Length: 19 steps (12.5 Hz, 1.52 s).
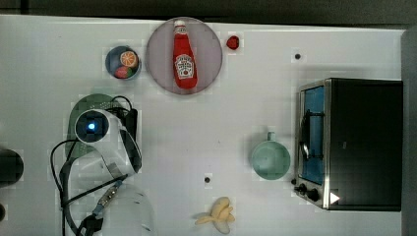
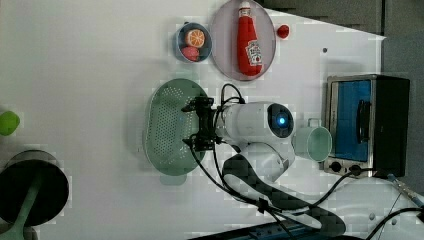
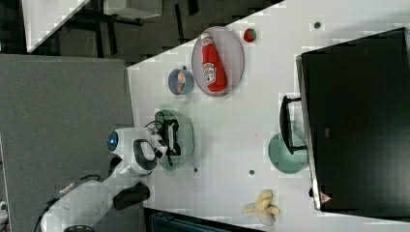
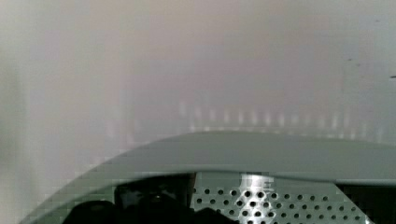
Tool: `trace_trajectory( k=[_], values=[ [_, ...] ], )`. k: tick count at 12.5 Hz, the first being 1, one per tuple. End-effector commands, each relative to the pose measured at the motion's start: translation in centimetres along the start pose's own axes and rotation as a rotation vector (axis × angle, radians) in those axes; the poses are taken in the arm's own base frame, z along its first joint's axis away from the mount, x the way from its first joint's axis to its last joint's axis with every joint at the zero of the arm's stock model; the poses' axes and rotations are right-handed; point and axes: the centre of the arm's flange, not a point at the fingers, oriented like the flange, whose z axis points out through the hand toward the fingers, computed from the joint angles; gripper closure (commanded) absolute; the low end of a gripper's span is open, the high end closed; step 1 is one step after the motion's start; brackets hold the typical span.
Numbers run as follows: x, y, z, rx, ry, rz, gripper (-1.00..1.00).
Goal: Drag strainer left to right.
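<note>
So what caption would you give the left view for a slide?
Robot arm's gripper reaching into the mint-green strainer, with a ketchup bottle on a plate nearby.

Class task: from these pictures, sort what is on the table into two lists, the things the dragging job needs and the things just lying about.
Needed: strainer; gripper, reaching into the strainer.

Lying about: ketchup bottle on its plate; fruit bowl; small red fruit; green cup; toaster oven; banana.
</note>
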Motion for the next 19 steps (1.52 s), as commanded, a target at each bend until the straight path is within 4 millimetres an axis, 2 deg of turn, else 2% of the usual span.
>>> trace_trajectory(
  k=[1, 6, 19],
  values=[
    [-1.3, 0.4, -1.2, 0.0, 0.004, 0.007, -1.0],
    [3.3, 0.0, -2.0, -0.005, 0.038, 0.021, -1.0],
    [19.4, -1.0, -4.7, -0.009, 0.089, -0.096, -1.0]
  ],
)
